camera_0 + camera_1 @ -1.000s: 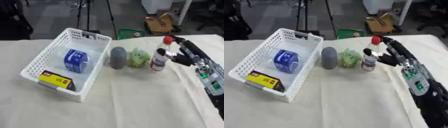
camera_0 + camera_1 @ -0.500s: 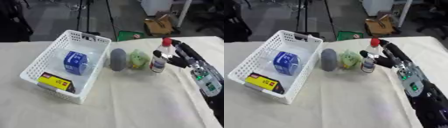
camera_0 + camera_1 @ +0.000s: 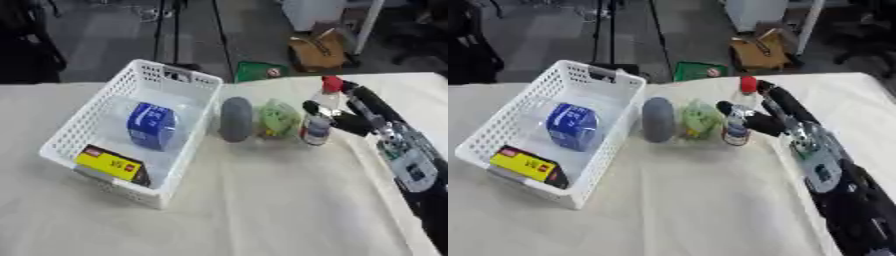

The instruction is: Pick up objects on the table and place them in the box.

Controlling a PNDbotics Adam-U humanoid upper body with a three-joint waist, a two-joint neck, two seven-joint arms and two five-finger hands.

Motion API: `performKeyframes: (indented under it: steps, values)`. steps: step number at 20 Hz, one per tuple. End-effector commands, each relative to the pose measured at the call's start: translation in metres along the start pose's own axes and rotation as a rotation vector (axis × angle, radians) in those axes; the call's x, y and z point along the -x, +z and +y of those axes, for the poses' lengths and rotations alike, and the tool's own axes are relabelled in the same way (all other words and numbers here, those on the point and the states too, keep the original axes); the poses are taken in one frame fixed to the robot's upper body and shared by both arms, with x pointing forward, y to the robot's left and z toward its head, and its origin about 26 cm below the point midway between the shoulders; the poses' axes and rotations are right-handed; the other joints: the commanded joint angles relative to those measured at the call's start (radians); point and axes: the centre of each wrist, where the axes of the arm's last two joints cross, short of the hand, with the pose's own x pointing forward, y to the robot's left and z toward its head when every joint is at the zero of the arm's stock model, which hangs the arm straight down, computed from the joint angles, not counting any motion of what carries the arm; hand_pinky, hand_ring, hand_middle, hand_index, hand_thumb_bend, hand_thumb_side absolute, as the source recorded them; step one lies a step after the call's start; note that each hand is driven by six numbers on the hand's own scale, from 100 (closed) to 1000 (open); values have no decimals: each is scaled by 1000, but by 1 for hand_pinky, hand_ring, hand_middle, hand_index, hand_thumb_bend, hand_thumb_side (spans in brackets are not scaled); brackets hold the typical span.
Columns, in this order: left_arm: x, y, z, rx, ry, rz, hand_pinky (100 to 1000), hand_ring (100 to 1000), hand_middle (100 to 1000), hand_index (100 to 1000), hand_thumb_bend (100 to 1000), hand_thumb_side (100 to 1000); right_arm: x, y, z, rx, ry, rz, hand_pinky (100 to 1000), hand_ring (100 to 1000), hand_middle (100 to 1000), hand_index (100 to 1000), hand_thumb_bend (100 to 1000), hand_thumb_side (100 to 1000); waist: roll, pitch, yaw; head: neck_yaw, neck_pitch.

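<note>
the small clear plastic bottle with a red cap and a dark label stands upright on the cream cloth-covered counter, at the right end of a short row of loose things just outside the basket. the robot's black right hand reaches in from the right side and is at the bottle: its thumb crosses the front of the bottle's body and its fingers run up behind the neck, so the fingers look curled round it, though the bottle's base appears to rest on the cloth. just to the bottle's left sits a crumpled pale green soft thing, and beside that a grey oval stone-like object that leans close to the wall of the white perforated plastic basket. inside the basket lie a clear plastic bottle with a blue label and a yellow and black flat packet. the left hand shows in neither view. the step in hand seems to be the grasp on the bottle; next it probably needs a lift straight up, clear of the green thing, then a carry leftward over the basket's rim before release.
</note>
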Motion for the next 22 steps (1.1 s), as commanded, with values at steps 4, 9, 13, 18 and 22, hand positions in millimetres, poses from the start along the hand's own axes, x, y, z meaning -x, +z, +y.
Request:
performKeyframes:
  steps: [4,9,13,18,22]
  values:
    - [-3,-6,-3,18,10,-25,718,685,775,738,100,679,3,-4,-14,60,17,16,988,1000,749,966,684,977,1,-16,1,-4,-9]
    - [-3,-6,-4,20,11,-22,718,686,776,738,100,679,5,-4,-13,82,12,31,985,1000,733,955,662,979,1,-14,0,-5,-13]
    - [-3,-6,-4,21,11,-22,718,686,776,738,100,679,5,-5,-12,83,12,33,985,1000,731,954,666,964,1,-13,1,-6,-14]
    - [-3,-6,-4,21,11,-22,718,686,776,738,100,679,4,-5,-11,74,8,30,982,1000,716,942,659,933,1,-12,1,-6,-15]
    - [-3,-6,-4,22,11,-21,718,686,777,738,100,678,4,-5,-11,76,5,34,982,1000,698,928,649,914,0,-11,1,-6,-16]
